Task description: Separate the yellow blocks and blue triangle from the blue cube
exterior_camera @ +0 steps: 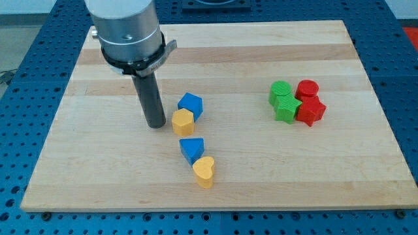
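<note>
Blue cube (191, 104) is touched by the yellow hexagon block (183, 121) below it; blue triangle (192, 149) and yellow heart block (204, 171) lie nearby. Separation seems barely begun. My tip (156, 123), gripperless, rests left of the cube.

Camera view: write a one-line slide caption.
My tip rests left of the yellow hexagon touching the blue cube; blue triangle and yellow heart sit below.
</note>
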Robot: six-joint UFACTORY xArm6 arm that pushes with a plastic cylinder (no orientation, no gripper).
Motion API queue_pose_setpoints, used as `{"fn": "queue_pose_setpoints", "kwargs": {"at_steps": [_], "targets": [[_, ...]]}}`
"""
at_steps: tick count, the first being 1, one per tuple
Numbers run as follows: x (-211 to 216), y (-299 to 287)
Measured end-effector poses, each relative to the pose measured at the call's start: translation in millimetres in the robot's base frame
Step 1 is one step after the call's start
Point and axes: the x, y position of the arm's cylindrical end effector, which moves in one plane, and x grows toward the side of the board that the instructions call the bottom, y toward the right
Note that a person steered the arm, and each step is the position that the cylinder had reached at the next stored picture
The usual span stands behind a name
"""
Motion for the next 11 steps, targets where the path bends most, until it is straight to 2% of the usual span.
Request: {"fn": "queue_pose_setpoints", "kwargs": {"at_steps": [1,2,6,11], "targets": [[-19,23],[-17,29],[24,80],[41,90]]}}
